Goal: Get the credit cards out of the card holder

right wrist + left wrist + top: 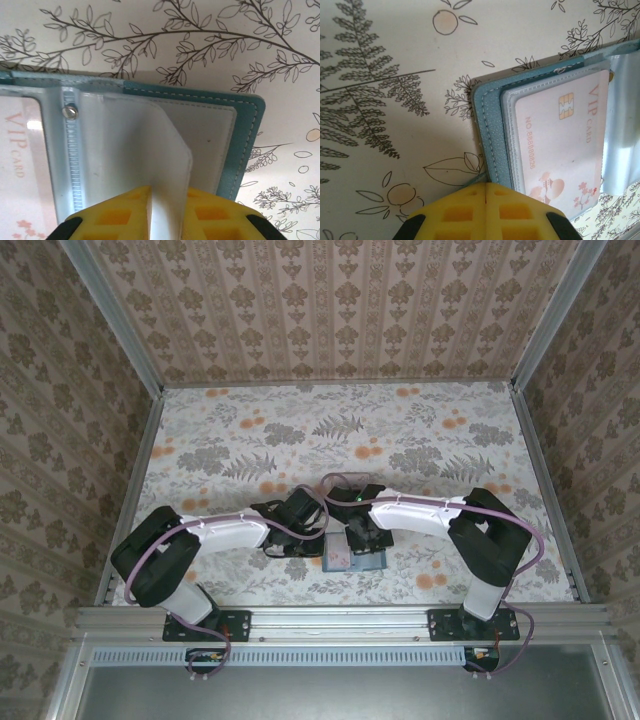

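Left end effector (485, 200): yellow pads pressed together, no gap at the seam. The tips sit at the holder (487, 135), against the stitched teal border of its card-bearing panel. Whether any of that border is caught between the pads cannot be told.

Right end effector (161, 207): pads part open around a clear sleeve (135, 145) of the holder. The sleeve is lifted off the panel and stands on edge between the two pads. A small rivet (70, 112) fixes the sleeve strip near the holder's fold.

Holder: lies open and flat on the counter (230, 440), between the two end effectors, which meet over it in the top view. The left one comes in from the holder's left side, the right one from above its far right.

Card (560, 145): pale pink, with a chip, "VIP CARD" lettering and a flower print. It is seated inside a clear pocket on the holder's left panel, not withdrawn. The panel under the lifted sleeve shows a plain grey-white face.

Box (350, 483): clear plastic, just beyond the holder's far side, partly hidden by the right arm.
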